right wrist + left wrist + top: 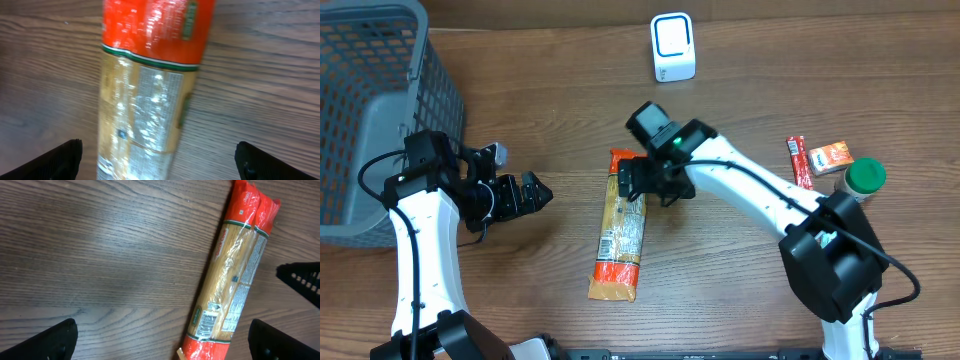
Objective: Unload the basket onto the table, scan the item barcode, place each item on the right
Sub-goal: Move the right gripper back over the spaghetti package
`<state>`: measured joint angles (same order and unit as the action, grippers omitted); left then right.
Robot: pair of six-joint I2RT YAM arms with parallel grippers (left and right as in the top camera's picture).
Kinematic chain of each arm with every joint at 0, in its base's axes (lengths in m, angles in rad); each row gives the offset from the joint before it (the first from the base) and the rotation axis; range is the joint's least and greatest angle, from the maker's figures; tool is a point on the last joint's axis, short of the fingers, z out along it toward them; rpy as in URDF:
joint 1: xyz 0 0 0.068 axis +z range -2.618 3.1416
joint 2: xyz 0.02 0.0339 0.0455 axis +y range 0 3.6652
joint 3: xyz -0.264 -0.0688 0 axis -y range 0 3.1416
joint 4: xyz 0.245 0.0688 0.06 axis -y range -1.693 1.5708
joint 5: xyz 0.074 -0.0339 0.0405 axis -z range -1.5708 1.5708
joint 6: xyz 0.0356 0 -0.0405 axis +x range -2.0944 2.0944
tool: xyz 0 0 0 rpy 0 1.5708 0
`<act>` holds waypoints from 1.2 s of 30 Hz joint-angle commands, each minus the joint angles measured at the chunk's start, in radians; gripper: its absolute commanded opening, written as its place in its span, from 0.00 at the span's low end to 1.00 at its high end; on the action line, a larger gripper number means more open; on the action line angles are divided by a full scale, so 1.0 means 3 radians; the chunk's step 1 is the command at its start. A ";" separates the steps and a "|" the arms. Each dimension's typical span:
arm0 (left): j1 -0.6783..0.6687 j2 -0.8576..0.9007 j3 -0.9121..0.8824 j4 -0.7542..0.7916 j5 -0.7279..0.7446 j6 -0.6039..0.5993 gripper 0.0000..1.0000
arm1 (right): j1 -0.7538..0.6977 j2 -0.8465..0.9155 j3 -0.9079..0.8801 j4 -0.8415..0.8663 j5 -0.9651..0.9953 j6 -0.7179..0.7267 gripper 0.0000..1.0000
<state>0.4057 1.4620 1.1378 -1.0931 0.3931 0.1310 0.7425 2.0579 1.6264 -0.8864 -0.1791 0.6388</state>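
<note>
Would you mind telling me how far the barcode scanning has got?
Nothing looks done yet: the pasta packet lies flat on the table, apart from the white scanner. In hand: the right hand hangs open over its end nearer the scanner. Left: grasping, lifting and showing its barcode.

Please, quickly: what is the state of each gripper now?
Left gripper: open, holding nothing.
Right gripper: open over the pasta pack, not gripping it.

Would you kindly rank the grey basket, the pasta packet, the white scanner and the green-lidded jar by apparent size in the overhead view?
1. grey basket, largest, though cut off by the frame edge
2. pasta packet
3. white scanner
4. green-lidded jar, smallest, seen from above
</note>
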 commanded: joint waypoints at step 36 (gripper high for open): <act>-0.0172 0.0014 0.0001 0.0435 0.0123 -0.0974 0.04 | 0.0183 -0.0008 -0.0430 0.0322 0.0196 0.0240 1.00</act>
<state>0.3878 1.4620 1.1378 -0.9550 0.4412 -0.1585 0.7990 2.0579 1.5032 -0.7971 -0.1230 0.7067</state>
